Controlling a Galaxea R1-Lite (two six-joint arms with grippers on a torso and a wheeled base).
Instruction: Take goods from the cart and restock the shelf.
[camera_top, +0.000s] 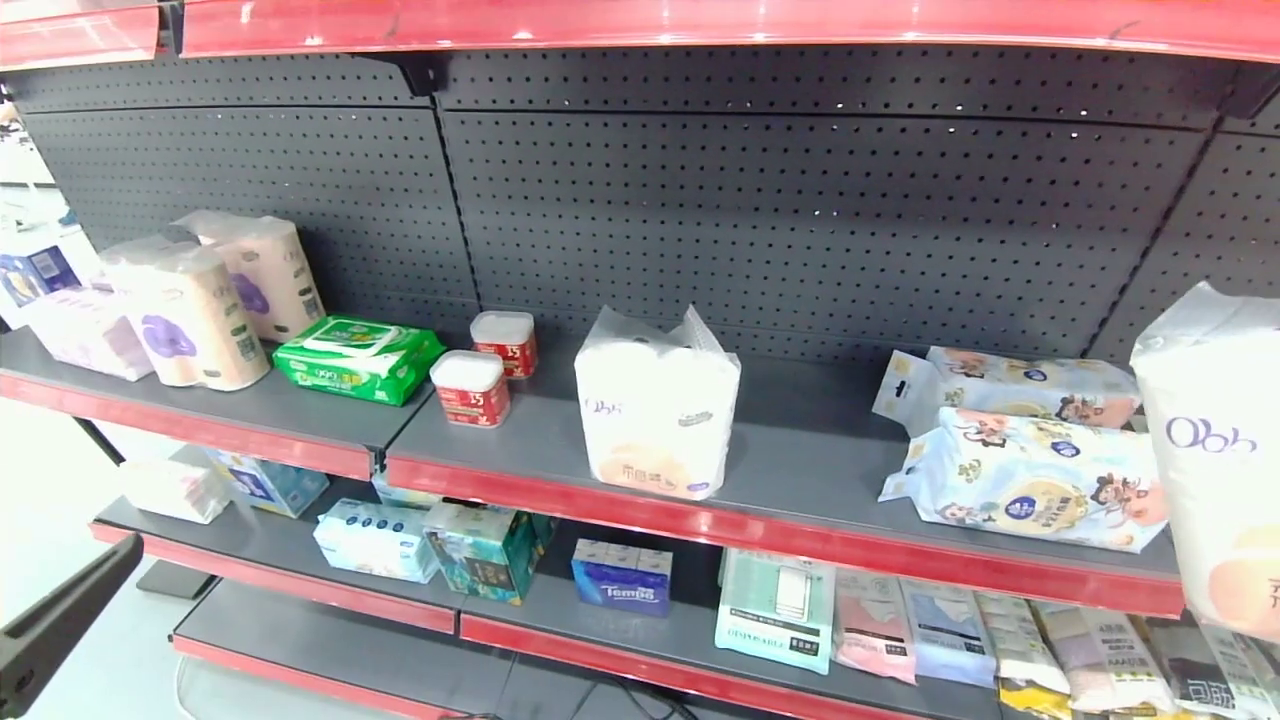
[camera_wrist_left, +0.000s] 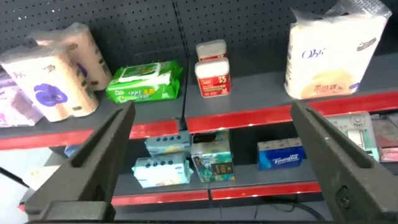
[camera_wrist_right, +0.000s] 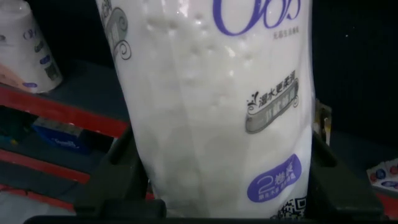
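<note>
A tall white pack of paper rolls (camera_wrist_right: 217, 106) with purple print sits between the fingers (camera_wrist_right: 115, 177) of my right gripper (camera_wrist_right: 224, 186), which is shut on it. The same pack (camera_top: 1215, 450) hangs at the far right, in front of the red lip of the middle shelf (camera_top: 800, 455), beside the cartoon-printed bags (camera_top: 1035, 480). My left gripper (camera_wrist_left: 211, 115) is open with nothing in it. It is held back from the shelf, facing the green wipes (camera_wrist_left: 146, 81) and the red-and-white jars (camera_wrist_left: 212, 78).
On the middle shelf stand beige roll packs (camera_top: 190, 310), green wipes (camera_top: 358, 358), two jars (camera_top: 470, 388) and a white tissue pack (camera_top: 657, 405). Bare shelf lies between that pack and the cartoon bags. The lower shelf (camera_top: 330, 590) holds boxes and flat packs.
</note>
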